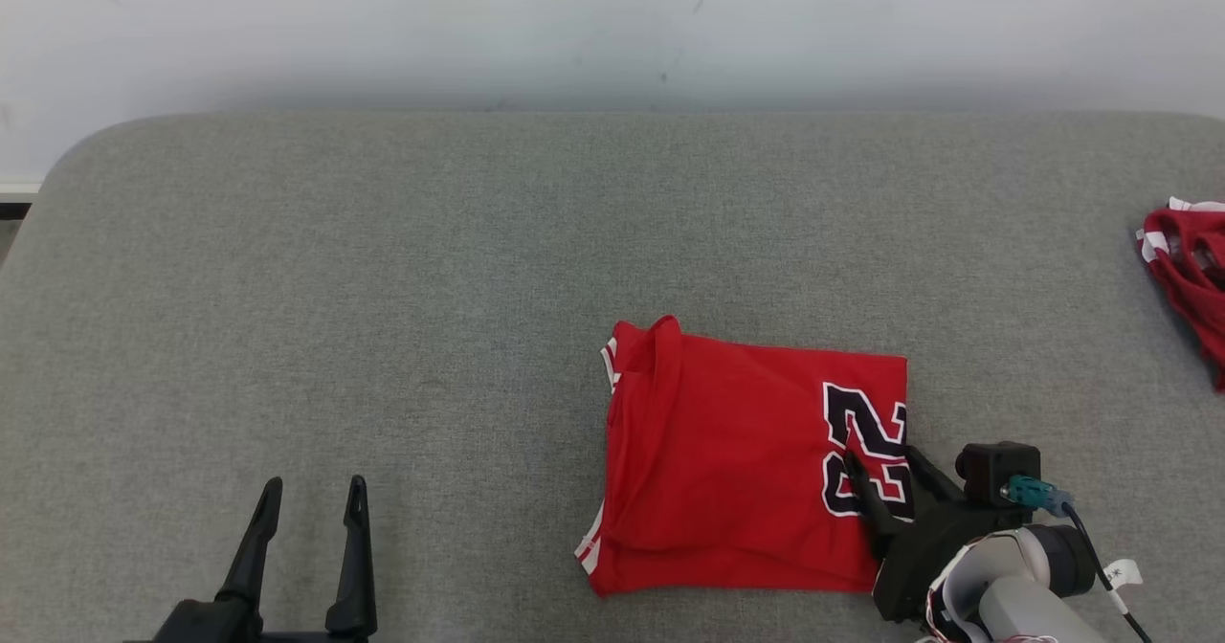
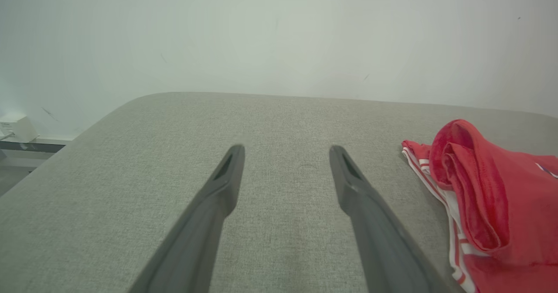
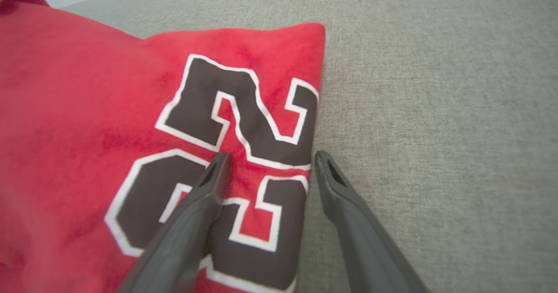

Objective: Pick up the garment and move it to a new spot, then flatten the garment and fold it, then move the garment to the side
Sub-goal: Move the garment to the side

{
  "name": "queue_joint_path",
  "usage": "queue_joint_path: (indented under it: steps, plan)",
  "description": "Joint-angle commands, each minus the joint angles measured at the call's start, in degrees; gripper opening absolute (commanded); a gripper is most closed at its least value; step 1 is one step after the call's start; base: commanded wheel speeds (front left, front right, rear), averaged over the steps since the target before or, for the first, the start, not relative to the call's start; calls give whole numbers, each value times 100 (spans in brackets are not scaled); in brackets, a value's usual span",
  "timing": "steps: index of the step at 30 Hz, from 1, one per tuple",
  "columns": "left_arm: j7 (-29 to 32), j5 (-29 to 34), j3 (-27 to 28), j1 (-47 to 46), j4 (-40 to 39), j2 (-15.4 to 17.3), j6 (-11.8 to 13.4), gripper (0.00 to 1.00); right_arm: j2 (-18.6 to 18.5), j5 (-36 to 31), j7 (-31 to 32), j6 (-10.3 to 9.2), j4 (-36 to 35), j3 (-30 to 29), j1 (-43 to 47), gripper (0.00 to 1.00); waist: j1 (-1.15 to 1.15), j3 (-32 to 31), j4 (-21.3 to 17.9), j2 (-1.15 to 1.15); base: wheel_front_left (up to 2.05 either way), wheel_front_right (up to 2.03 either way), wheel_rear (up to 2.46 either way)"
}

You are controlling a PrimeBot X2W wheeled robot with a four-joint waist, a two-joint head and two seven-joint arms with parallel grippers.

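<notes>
Jaws on both grippers stand wide apart. At the lower left of the head view, the left gripper (image 1: pixel 316 482) points its fingers up over the bare grey padded surface (image 1: pixel 383 270), well apart from the garment (image 1: pixel 727 452). This garment is a red jersey folded into a rough rectangle. It lies flat on the surface, right of centre in the head view. White-striped trim shows along its left edge and dark, white-outlined numerals (image 1: pixel 864 447) at its right edge. At that right edge, low over the numerals, is the right gripper (image 1: pixel 879 456). The right wrist view shows one finger over the print and the other over grey fabric just beside the fold, so the open fingers straddle the edge. Contact with the cloth cannot be confirmed. A second red item (image 1: pixel 1187 270) lies bunched at the far right of the surface, well apart from the folded jersey. A pale wall (image 1: pixel 574 21) stands behind.
</notes>
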Motion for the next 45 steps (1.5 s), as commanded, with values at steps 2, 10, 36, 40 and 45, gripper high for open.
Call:
queue_joint_path:
  steps: [2, 10, 36, 40, 45]
  plan:
    - [-10, 10, 4, -66, -2, -9, 17, 100, 120, 137, 82, -6, 187, 252, 40, 56, -1, 31, -24, -1, 0, 0, 0]
    - [-10, -33, -20, -178, -62, -18, 38, 100, -249, 468, -90, -19, 87, 682, -517, 0, -1, 266, -151, -1, 0, 0, 0]
    - [-7, 374, -145, -1490, -834, 122, 63, 100, -3470, 962, 406, -18, -1300, 1686, -3212, 0, -1, 2639, -1634, -1, 0, 0, 0]
    - [-6, 464, -21, -1387, -1109, 254, 95, 100, -3700, 1082, 383, -18, -1241, 1606, -3457, 0, -1, 2803, -1931, -1, 0, 0, 0]
    - [-6, 554, 42, -1251, -1451, 364, 149, 100, -3958, 1093, 448, -18, -1076, 1611, -3759, 0, -1, 2922, -2076, -1, 0, 0, 0]
